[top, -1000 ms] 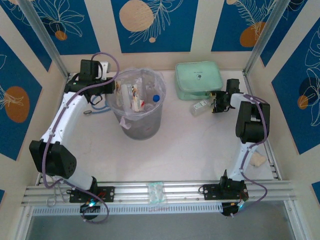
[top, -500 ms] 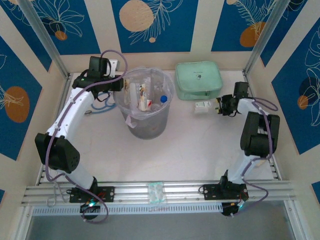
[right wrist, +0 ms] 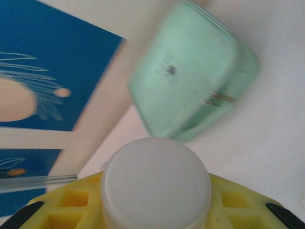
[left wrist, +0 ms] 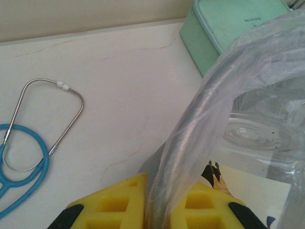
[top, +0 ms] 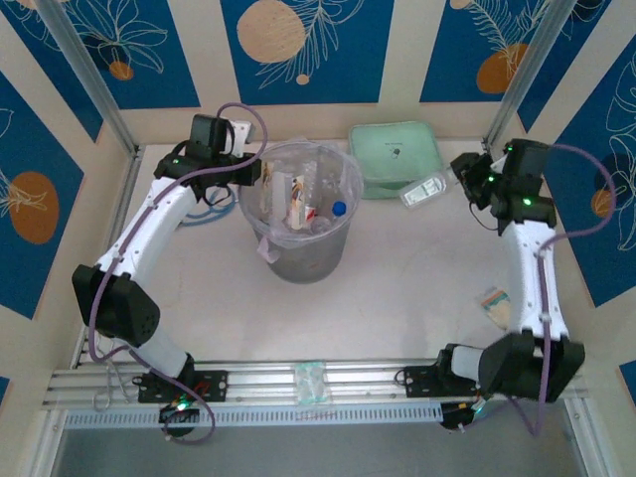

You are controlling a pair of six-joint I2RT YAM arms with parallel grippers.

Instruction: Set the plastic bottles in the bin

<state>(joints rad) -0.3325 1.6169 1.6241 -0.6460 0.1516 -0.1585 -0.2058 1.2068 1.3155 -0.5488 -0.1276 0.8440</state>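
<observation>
Right pincer (top: pixel 461 183), seen from the top camera, is clamped on one clear bottle (top: pixel 425 191) with a white label. The bottle sticks out leftward from the fingers, lying nearly level by the near right corner of the mint green case (top: pixel 396 154), well apart from the bin (top: pixel 266 231). The left pincer (top: pixel 250 171) sits at the bin's far left rim. The bin stands mid-worktop (top: pixel 397 268), and inside it lie several bottles (top: pixel 298 204), one with a blue cap (top: pixel 339 209). A blue stethoscope (top: pixel 204 207) lies left of the bin, under the left arm.

From the left wrist camera, the grip that the top view leaves unclear is plain. The two yellow fingers (left wrist: pixel 119 205) of the left pincer (left wrist: pixel 164 210) are closed on the bin's rim (left wrist: pixel 190 138), with its thin clear bag pinched between them. The stethoscope (left wrist: pixel 28 143) lies on the worktop to the left, and a corner of the case (left wrist: pixel 228 24) shows beyond the rim.

From the right wrist camera, blurred, the bottle is seen end-on. Its white cap (right wrist: pixel 155 183) sits between the yellow fingers (right wrist: pixel 62 210) of the right pincer (right wrist: pixel 155 212), touching both. The case (right wrist: pixel 190 71) lies beyond it.
</observation>
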